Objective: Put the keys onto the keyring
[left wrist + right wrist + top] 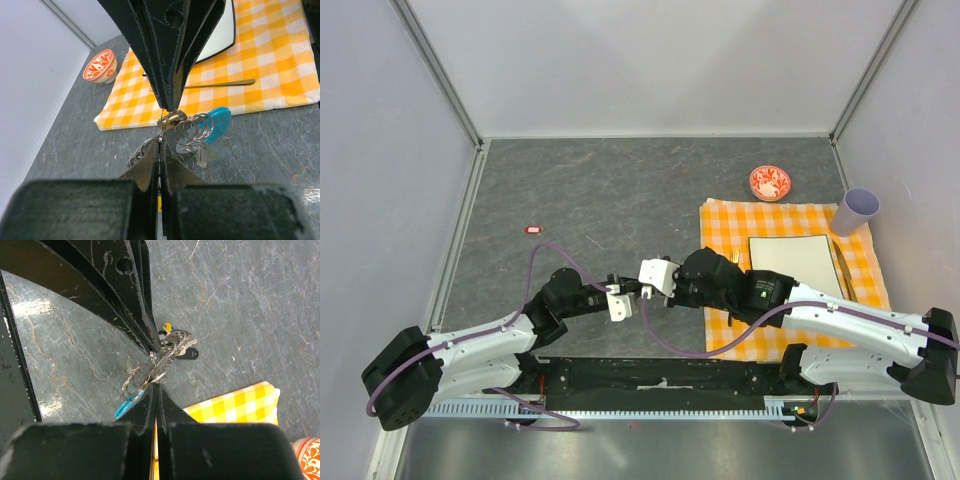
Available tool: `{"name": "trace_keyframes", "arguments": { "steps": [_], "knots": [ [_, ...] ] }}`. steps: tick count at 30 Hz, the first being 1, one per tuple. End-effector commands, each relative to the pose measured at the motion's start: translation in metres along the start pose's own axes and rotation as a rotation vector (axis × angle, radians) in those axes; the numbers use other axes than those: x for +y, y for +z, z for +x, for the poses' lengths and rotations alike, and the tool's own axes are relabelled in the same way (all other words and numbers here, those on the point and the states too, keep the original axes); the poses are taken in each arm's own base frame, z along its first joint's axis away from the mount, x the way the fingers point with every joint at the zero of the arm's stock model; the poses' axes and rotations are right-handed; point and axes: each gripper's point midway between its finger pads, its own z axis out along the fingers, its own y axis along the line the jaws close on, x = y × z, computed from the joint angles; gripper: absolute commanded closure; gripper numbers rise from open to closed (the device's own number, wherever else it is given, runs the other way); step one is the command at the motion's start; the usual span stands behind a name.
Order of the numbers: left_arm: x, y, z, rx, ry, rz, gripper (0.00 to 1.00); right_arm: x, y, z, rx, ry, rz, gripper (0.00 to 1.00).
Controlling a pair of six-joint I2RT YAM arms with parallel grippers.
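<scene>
Your two hands meet just left of the one checked cloth [728, 225], above the grey worktop [620, 195]. Your left hand [160, 142] and your right hand [156, 385] are both squeezed tight, tip to tip. Each one pinches the keyring [192, 131] and holds it up off the worktop. The keyring has one blue strap piece [218, 123] and many thin loops. The keys [185, 346] hang in a bunch with it. You can see one black head, but the bunch is too tangled to count.

On the cloth lie one fork [220, 83] and one white board [790, 265]. One red-and-white bowl [770, 183] sits just past the cloth's far edge. One cup [858, 210] stands at its far right corner.
</scene>
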Motion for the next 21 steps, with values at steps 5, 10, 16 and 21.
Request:
{"name": "trace_keyframes", "arguments": {
  "steps": [5,10,16,21],
  "knots": [
    [0.0218,0.0068,-0.0302,-0.081,0.023,-0.057,0.98,-0.0029,-0.0034,-0.0113,-0.052,-0.001,0.013,1.00],
    [0.0226,0.0065,-0.0302,-0.080,0.022,-0.062,0.98,-0.0026,-0.0038,-0.0113,-0.053,-0.001,0.012,1.00],
    [0.0230,0.0069,-0.0289,-0.076,0.015,-0.064,0.98,-0.0013,-0.0048,-0.0118,-0.056,-0.004,0.009,1.00],
    [0.0226,0.0072,-0.0295,-0.077,0.013,-0.061,0.98,-0.0018,-0.0046,-0.0122,-0.057,-0.005,0.013,1.00]
  ]
}}
